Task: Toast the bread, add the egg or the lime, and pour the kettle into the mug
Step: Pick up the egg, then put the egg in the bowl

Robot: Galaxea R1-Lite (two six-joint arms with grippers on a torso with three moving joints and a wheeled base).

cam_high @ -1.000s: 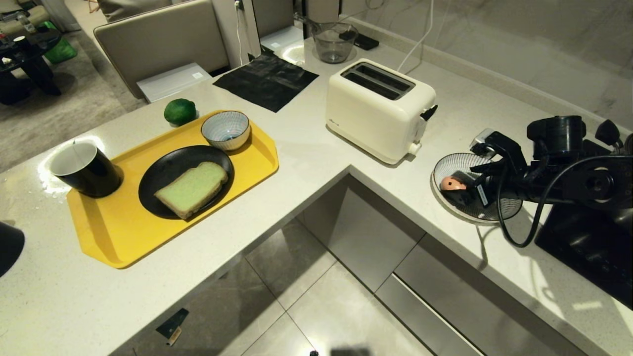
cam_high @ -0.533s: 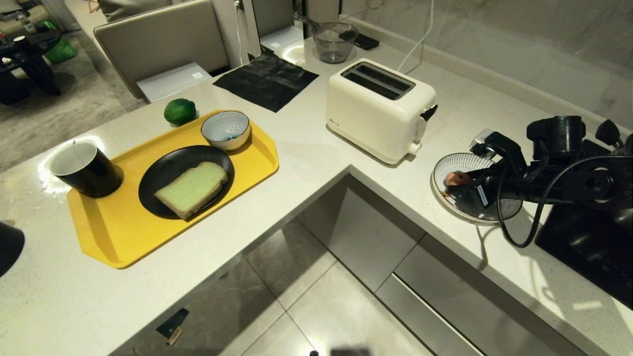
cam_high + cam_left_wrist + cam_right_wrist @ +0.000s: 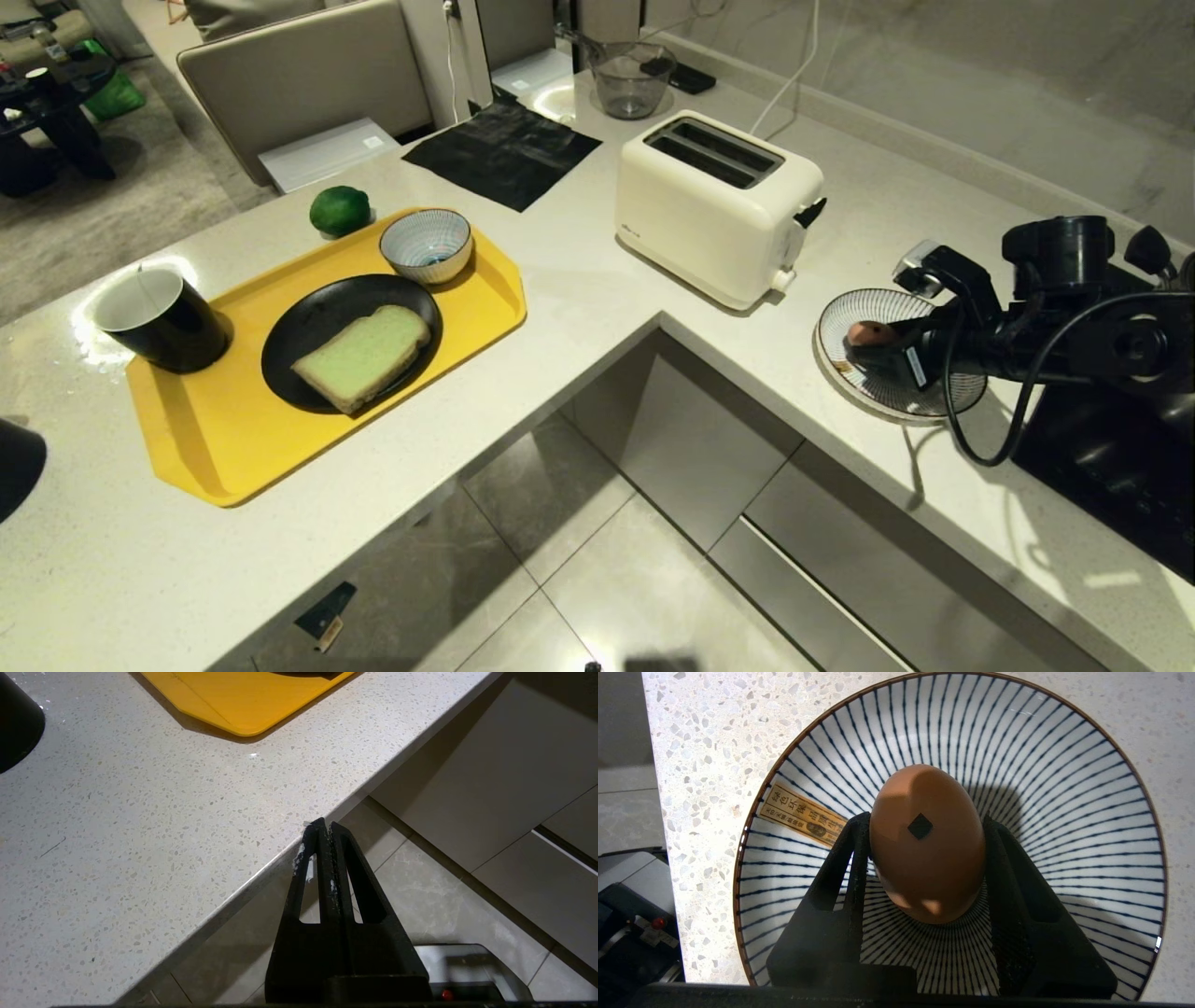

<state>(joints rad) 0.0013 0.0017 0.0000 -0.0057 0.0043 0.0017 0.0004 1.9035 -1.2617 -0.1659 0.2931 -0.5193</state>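
Observation:
My right gripper [image 3: 871, 347] reaches into a blue-striped dish [image 3: 864, 301] on the right counter and is shut on the egg [image 3: 868, 332]. In the right wrist view its fingers press both sides of the egg [image 3: 927, 844] over the dish [image 3: 1064, 788]. The bread [image 3: 364, 355] lies on a black plate [image 3: 289, 331] on the yellow tray [image 3: 233, 439]. The mug [image 3: 161, 319] stands on the tray's left corner, and the lime [image 3: 340, 210] sits behind the tray. Only an edge of the kettle [image 3: 14, 467] shows at far left. My left gripper [image 3: 325, 826] hangs shut over the counter edge.
A cream toaster [image 3: 714, 205] with empty slots stands at the inner corner of the L-shaped counter. A small striped bowl [image 3: 426, 245] sits on the tray. A black mat [image 3: 504, 149] and a glass jug [image 3: 630, 79] lie behind. A black hob [image 3: 1102, 467] is under my right arm.
My right gripper's fingers have closed from wide open onto the egg, and the egg has shifted slightly in the dish. Nothing else has moved.

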